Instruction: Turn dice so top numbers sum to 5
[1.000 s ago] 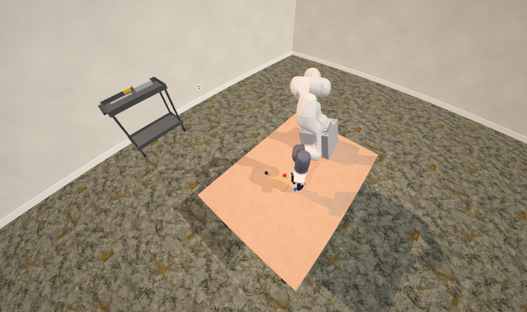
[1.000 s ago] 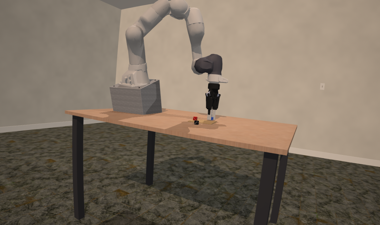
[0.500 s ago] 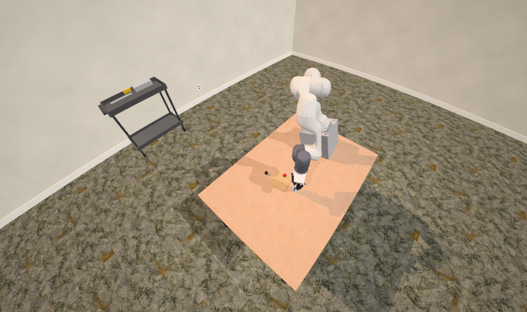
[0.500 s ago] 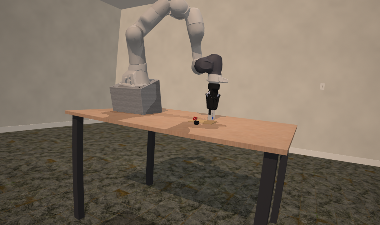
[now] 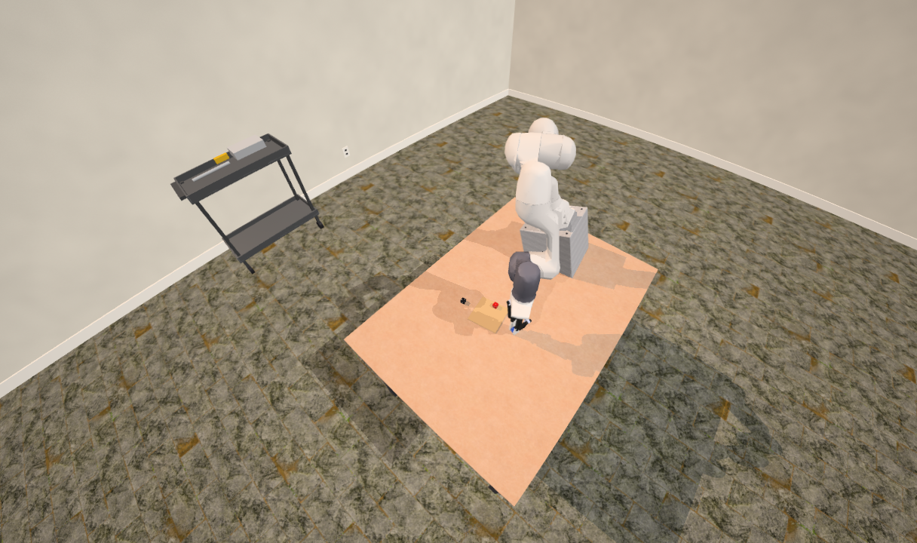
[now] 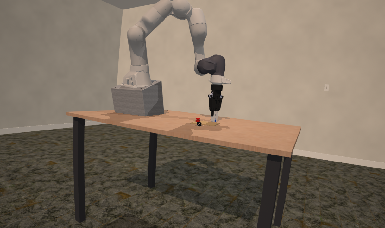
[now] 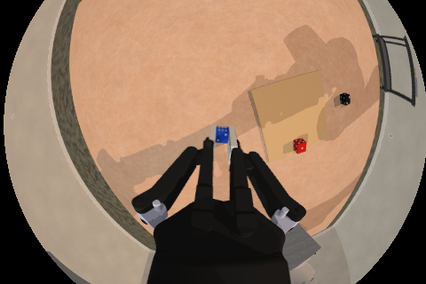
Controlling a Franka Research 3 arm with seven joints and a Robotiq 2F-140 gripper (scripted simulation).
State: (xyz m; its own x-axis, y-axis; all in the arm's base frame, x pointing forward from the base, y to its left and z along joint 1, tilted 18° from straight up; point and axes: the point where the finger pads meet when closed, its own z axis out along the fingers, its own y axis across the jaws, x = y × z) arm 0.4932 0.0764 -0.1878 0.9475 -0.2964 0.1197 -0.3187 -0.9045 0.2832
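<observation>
A tan mat (image 7: 290, 113) lies flat on the wooden table. A red die (image 7: 301, 145) sits on the mat near one edge, and also shows in the top view (image 5: 495, 305). A black die (image 7: 344, 99) (image 6: 198, 124) lies on the table just off the mat's far side. My gripper (image 7: 222, 132) points straight down beside the mat, off its edge, and its fingertips are shut on a small blue die (image 7: 223, 134) low at the table surface (image 6: 217, 120). I cannot read the top faces of the dice.
The robot's grey base block (image 6: 137, 99) stands at the back of the table. A dark cart (image 5: 246, 195) stands on the floor by the wall, far from the table.
</observation>
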